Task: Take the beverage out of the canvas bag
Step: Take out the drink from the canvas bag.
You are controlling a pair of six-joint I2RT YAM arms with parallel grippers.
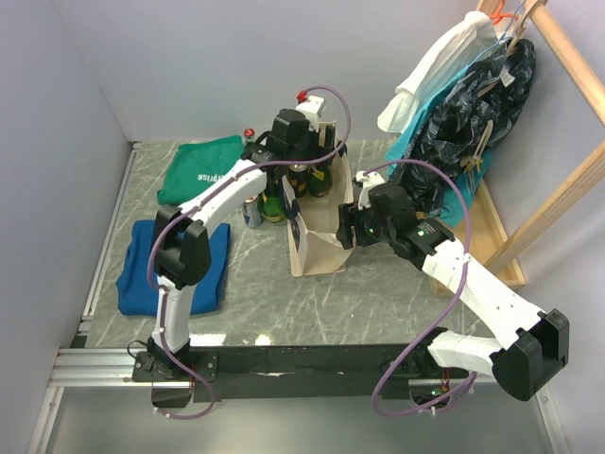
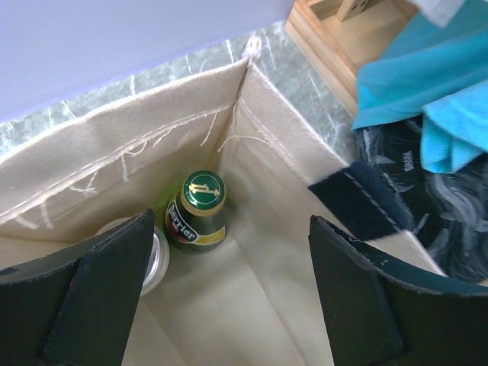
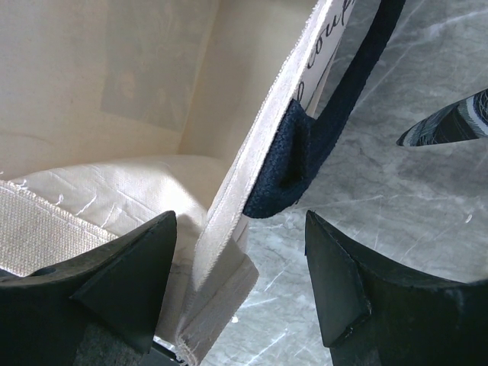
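Where my left gripper (image 2: 229, 229) hangs over the mouth of the canvas bag (image 2: 114, 152), its jaws stand wide apart with nothing between them. Below it, a green Perrier bottle (image 2: 200, 213) stands upright in a corner of the bag, with a silver-topped can (image 2: 156, 255) just beside it, partly hidden by my finger. My right gripper (image 3: 240, 229) straddles the bag's side wall beside a navy handle (image 3: 305, 152), jaws parted: one finger is inside, the other outside above the marble tabletop (image 3: 404, 213). Overhead view: the bag stands mid-table, with a green cloth (image 1: 203, 168) and a blue cloth (image 1: 170, 265) to its left.
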